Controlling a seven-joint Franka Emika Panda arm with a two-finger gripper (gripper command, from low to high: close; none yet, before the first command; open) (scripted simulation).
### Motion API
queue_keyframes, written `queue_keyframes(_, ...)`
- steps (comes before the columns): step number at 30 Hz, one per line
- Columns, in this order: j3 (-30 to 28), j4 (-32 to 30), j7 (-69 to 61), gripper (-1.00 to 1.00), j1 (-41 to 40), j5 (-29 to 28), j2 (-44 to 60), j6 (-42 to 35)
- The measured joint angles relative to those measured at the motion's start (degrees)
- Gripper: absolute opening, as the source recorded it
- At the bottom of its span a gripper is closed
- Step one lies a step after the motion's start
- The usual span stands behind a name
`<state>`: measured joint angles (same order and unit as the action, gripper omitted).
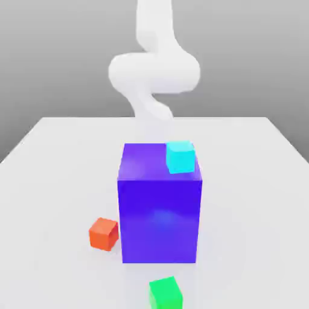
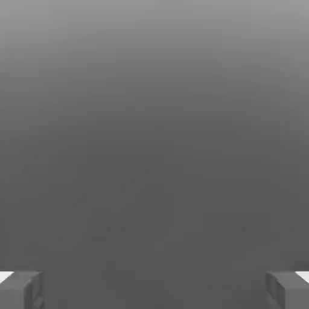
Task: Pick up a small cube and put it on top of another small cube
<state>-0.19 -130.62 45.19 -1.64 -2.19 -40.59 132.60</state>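
A small cyan cube (image 1: 180,156) rests on the top face of a large blue block (image 1: 160,205), near its front corner toward the exterior view's right. A small red cube (image 1: 103,233) lies on the white table (image 1: 54,175) beside the block, on the exterior view's left. A small green cube (image 1: 165,293) lies in front of the block near the table's front edge. The white arm (image 1: 154,69) rises behind the block. In the hand view my gripper (image 2: 154,289) is open, its two grey fingertips (image 2: 21,289) far apart with nothing between them, facing a plain grey background.
The large blue block stands tall in the middle of the table and hides the surface behind it. White tabletop stretches to both sides of it.
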Motion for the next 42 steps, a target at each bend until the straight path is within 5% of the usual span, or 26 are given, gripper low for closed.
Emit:
queue_keyframes(16,-7.27,7.42,-9.57,0.0,-7.4,-6.6,33.59,5.35)
queue_keyframes(37,-6.07,16.94,-35.87,0.0,-25.19,9.37,76.6,16.82)
queue_keyframes(38,-5.84,17.29,-36.06,-1.0,-25.39,9.59,78.01,17.84)
queue_keyframes(42,-5.83,17.29,-36.11,-1.0,-25.4,9.65,78.01,17.78)
